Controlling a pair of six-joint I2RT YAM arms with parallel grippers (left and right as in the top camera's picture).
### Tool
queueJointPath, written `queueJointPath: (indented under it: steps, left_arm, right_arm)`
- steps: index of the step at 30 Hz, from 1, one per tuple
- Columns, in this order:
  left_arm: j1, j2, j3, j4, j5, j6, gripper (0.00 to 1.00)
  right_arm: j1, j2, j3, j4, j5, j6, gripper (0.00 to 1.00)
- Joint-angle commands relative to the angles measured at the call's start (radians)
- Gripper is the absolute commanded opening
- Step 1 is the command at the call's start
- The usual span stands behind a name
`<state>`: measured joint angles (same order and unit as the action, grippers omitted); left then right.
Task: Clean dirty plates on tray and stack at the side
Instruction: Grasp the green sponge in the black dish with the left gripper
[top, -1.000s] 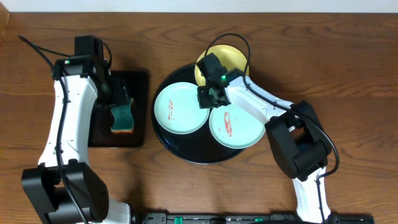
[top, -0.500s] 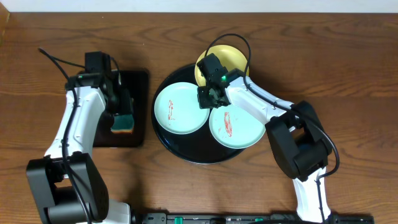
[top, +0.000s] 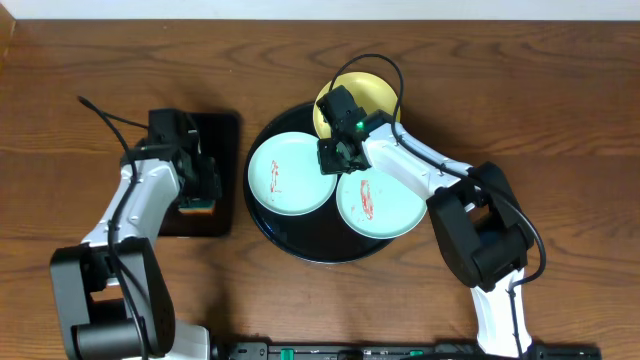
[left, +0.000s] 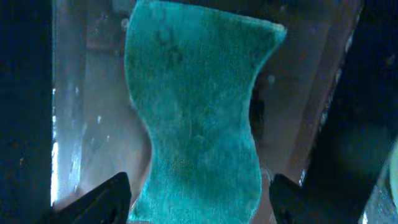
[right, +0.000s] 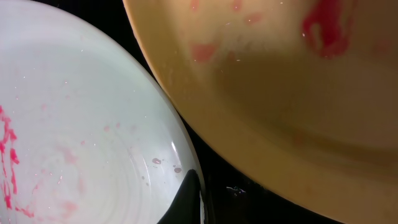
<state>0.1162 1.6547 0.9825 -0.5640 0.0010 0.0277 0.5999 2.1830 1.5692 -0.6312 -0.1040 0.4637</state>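
Left claw (left: 199, 199) hangs right over the teal sponge (left: 199, 106), jaws spread wide, a tip on either side and nothing gripped. That reads as lining up to lift the wiper off the small tray (top: 226, 128) beneath it. At the right claw (top: 332, 158), one dark fingertip (right: 189, 194) sits at the rim of the aqua plate (top: 285, 175) just below it, with the yellow plate (top: 372, 95) just beyond. Whether those jaws pinch the rim or merely touch it, I cannot tell; my guess is it steadies the plate for wiping. The second aqua plate (top: 385, 205) lies on that claw's other side. All three sit on the round tray (top: 300, 240), all carry red smears (right: 326, 28), and none is stacked yet. The round tray is glossy black, the small one looks wet, and under both is a dark wooden table (top: 560, 100). Of the room, only a pale strip (top: 300, 8) shows at the far edge.
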Motion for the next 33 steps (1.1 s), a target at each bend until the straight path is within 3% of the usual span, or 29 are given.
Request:
queueJointPath:
  steps: [1,5,14,27,33]
  left_arm:
    - [0.003,-0.006,-0.043,0.068,-0.009,0.006,0.75]
    - [0.003,-0.002,-0.077,0.151,-0.009,0.006,0.75]
    - [0.003,0.105,-0.070,0.171,-0.008,0.005,0.77]
    - [0.003,0.111,0.149,-0.074,-0.008,-0.042,0.73]
    - [0.003,0.144,0.155,-0.087,0.059,-0.048,0.69]
  right_arm:
    - [0.011,0.023,-0.036,-0.016,0.013,0.010,0.02]
    - [0.011,0.023,-0.036,-0.017,0.013,0.010,0.02]
    - [0.011,0.023,-0.036,-0.019,0.013,0.010,0.03]
    - [0.011,0.023,-0.036,-0.019,0.013,0.010,0.04]
    - [0.011,0.023,-0.036,-0.020,0.013,0.010,0.05]
